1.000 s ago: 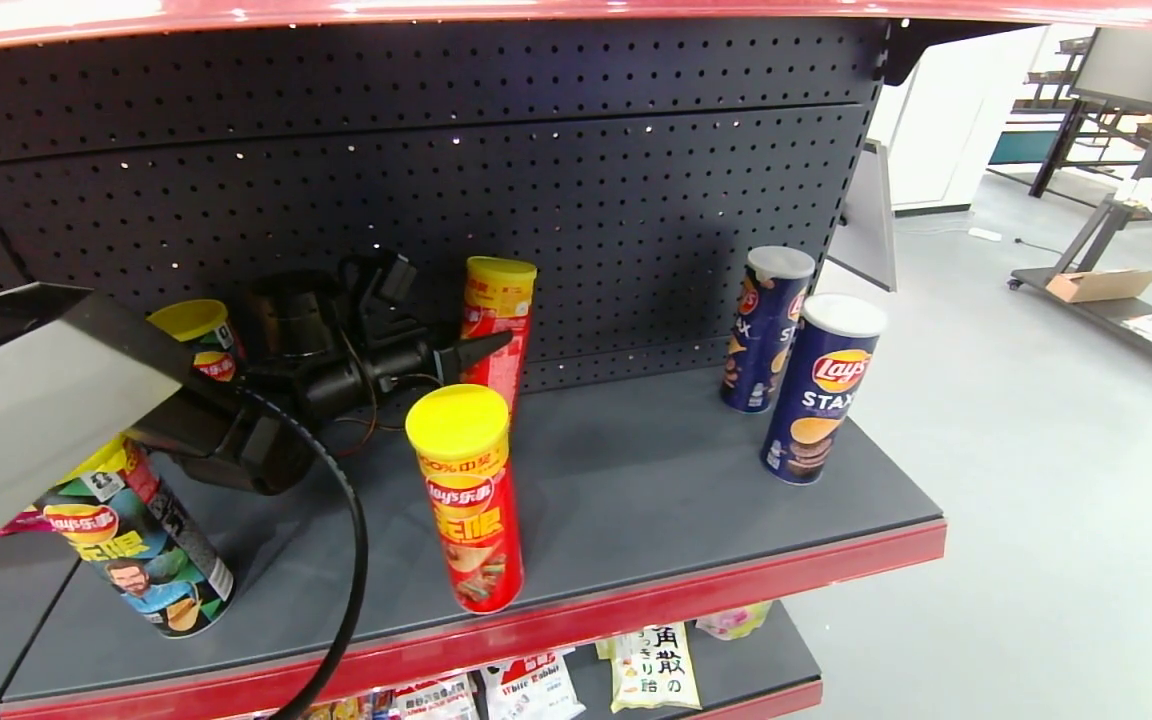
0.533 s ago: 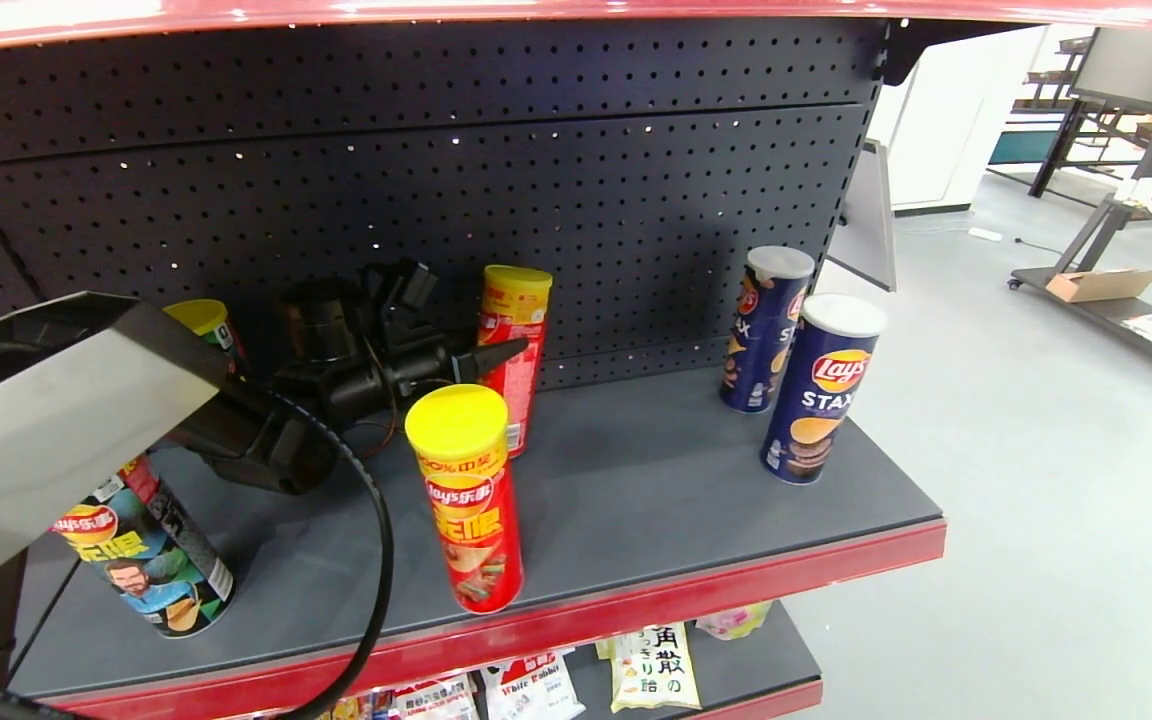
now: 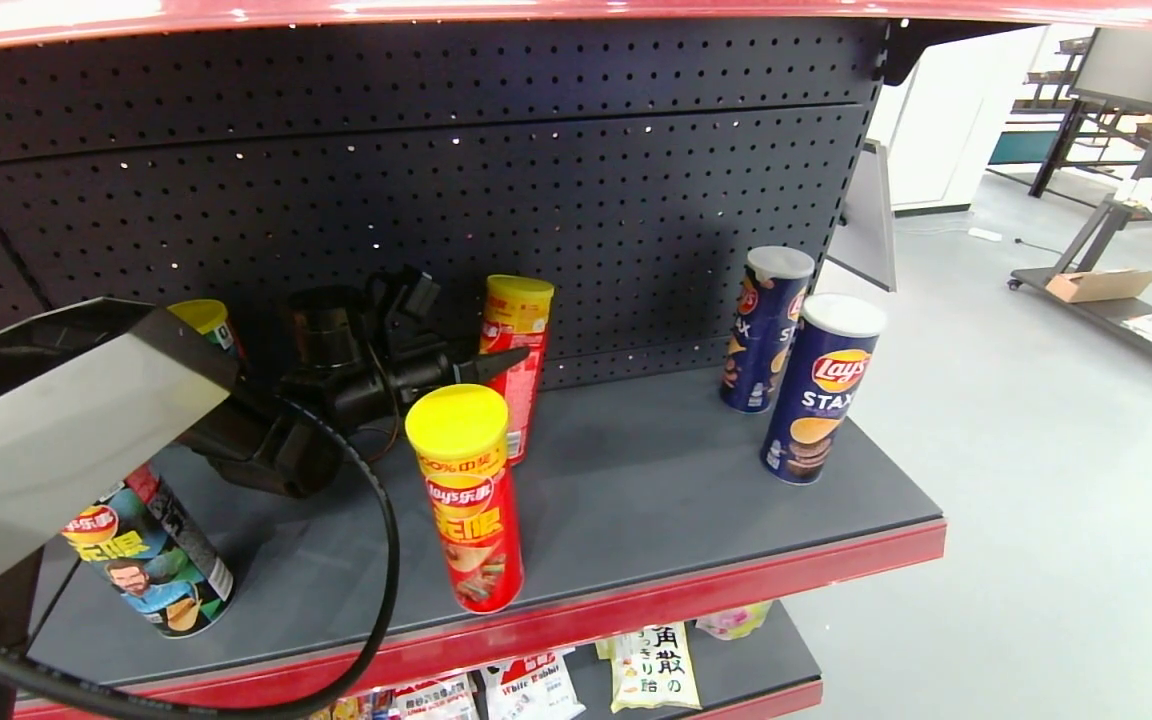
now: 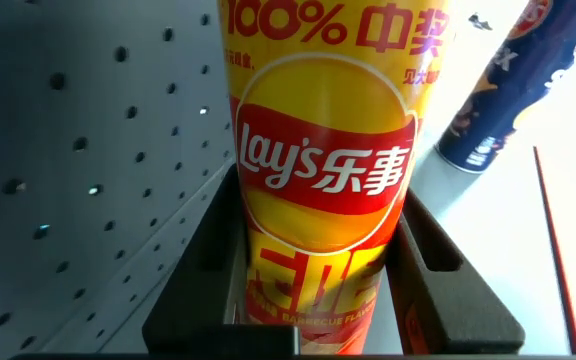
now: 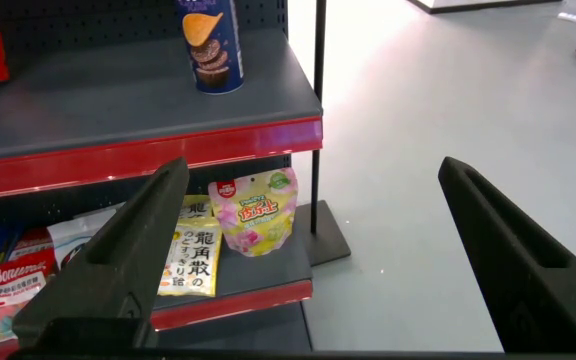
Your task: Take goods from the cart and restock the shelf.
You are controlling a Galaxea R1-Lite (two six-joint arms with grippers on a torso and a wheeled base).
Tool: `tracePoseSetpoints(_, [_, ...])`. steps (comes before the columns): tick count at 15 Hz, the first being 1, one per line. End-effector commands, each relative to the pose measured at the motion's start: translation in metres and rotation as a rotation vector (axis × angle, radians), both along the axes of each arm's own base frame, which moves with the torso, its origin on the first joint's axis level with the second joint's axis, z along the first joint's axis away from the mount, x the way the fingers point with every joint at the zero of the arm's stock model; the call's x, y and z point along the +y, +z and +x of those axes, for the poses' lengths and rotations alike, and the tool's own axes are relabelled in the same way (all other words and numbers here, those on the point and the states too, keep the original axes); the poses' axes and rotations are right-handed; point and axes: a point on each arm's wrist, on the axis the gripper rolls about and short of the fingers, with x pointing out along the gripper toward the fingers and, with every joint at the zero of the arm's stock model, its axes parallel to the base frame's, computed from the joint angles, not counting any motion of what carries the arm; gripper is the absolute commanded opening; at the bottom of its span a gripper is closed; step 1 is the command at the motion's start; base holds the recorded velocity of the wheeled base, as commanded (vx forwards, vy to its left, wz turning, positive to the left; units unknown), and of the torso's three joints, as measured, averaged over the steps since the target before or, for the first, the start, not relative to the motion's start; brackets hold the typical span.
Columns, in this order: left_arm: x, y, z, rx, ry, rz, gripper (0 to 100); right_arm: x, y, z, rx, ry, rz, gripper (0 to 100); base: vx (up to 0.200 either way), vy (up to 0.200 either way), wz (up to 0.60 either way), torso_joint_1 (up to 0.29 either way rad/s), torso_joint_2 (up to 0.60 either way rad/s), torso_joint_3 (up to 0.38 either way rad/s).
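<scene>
While upright, rear red can (image 3: 515, 335) in left end effector (image 4: 323, 300).

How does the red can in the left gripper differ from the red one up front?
The held red can sits at the back by the pegboard; the front red can stands near the red shelf edge. The left gripper's jaws clamp the held red can; the front red can stands free. Both have yellow lids.

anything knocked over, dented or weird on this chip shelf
Nothing stands out. The front red can, both blue cans and the colourful can stand upright on the shelf, with no dents or spills visible. The back red can is upright too, gripped by the left gripper.
</scene>
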Motion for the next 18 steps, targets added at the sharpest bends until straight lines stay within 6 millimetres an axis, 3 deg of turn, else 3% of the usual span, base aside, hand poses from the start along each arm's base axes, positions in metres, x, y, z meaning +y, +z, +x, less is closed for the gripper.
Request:
tracePoseSetpoints(1, [0.001,-0.001,0.000,0.005,-0.005,0.002,0,0.000,0.000,0.000,0.002,0.001,0.000,100,0.000,0.000,0.00,0.000,0.00,0.000])
tracePoseSetpoints(11, [0.007,-0.004,-0.003,0.054,-0.017,0.016,0,0.000,0.000,0.000,0.002,0.001,0.000,100,0.000,0.000,0.00,0.000,0.00,0.000])
tracePoseSetpoints(18, [0.013,0.004,-0.010,0.084,-0.038,0.051,0,0.000,0.000,0.000,0.002,0.001,0.000,100,0.000,0.000,0.00,0.000,0.00,0.000])
